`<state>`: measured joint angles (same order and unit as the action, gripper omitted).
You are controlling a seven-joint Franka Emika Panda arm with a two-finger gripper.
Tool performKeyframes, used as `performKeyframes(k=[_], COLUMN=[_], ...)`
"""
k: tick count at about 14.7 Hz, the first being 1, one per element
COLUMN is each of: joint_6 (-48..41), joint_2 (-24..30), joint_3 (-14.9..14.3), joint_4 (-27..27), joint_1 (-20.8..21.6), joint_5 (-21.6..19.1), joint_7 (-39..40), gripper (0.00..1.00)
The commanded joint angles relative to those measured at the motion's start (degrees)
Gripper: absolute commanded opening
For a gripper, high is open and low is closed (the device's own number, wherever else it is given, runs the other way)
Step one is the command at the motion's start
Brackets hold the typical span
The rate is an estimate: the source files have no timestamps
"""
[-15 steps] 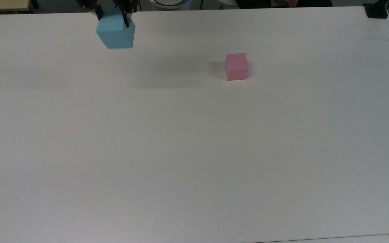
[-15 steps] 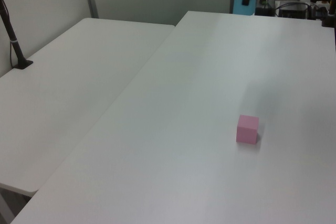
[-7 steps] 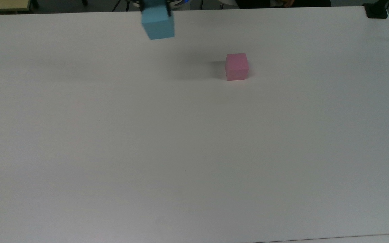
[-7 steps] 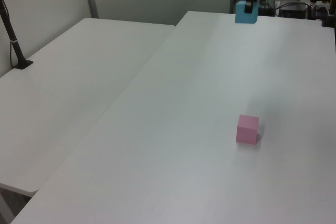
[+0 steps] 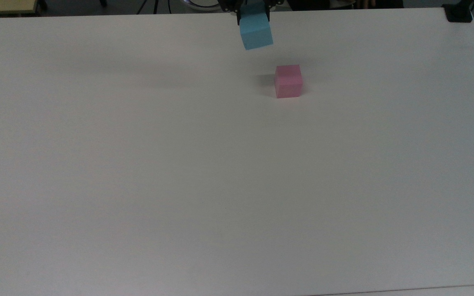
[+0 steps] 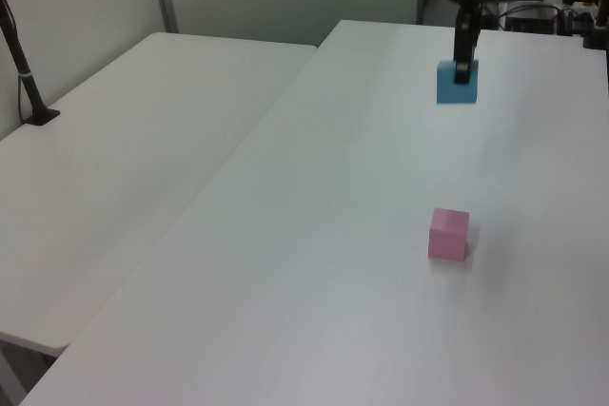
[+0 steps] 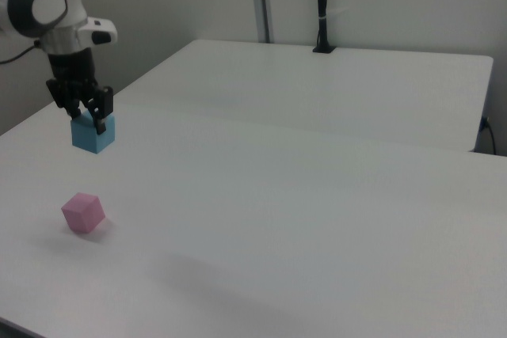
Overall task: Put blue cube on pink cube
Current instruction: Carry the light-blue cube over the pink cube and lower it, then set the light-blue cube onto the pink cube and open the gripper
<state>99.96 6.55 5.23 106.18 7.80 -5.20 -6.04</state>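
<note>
1. The blue cube [image 5: 256,31] hung in the air, up off the white table [image 5: 237,185]. It touched nothing but the robot's fingers.
2. The gripper [image 7: 82,112] was squeezed shut on the blue cube. Its dark fingers pinched the cube from two sides near the top, and the cube stuck out below them.
3. The pink cube [image 5: 288,81] sat flat on the table by itself. Nothing was on top of it and nothing was touching it.
4. The two cubes were near each other but apart. In the top view the pink cube lay lower in the picture and toward the top view's right of the blue cube.
5. In the left view the pink cube [image 6: 448,234] was below the blue cube [image 6: 457,82] and closer to the camera. In the right view the pink cube [image 7: 83,212] sat under and a bit in front of the blue cube [image 7: 93,133].
6. The blue cube was not yet straight above the pink cube. It was off to one side and higher up.
7. I think the carrying part was going on. The stacking part was not done yet.
8. I think the next move would need a short slide toward the pink cube, then a slow trip down.
9. The blue cube looked turned a little next to the pink one in the top view. It might sit crooked if it was not lined up.
</note>
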Motion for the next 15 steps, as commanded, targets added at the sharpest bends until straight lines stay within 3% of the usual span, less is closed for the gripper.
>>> performKeyframes(k=[1, 7, 12, 15], joint_6=[11.2, 17.8, 21.1, 21.2], joint_2=[1.7, -0.9, -5.5, -5.8], joint_3=[5.8, 11.5, 11.9, 11.9], joint_4=[9.6, 15.3, 15.6, 15.5], joint_1=[0.0, 0.0, 2.6, 2.6], joint_5=[-0.9, 1.3, 6.7, 7.4], joint_7=[-6.4, -12.0, -16.6, -17.0], gripper=[0.39, 0.39, 0.39, 0.39])
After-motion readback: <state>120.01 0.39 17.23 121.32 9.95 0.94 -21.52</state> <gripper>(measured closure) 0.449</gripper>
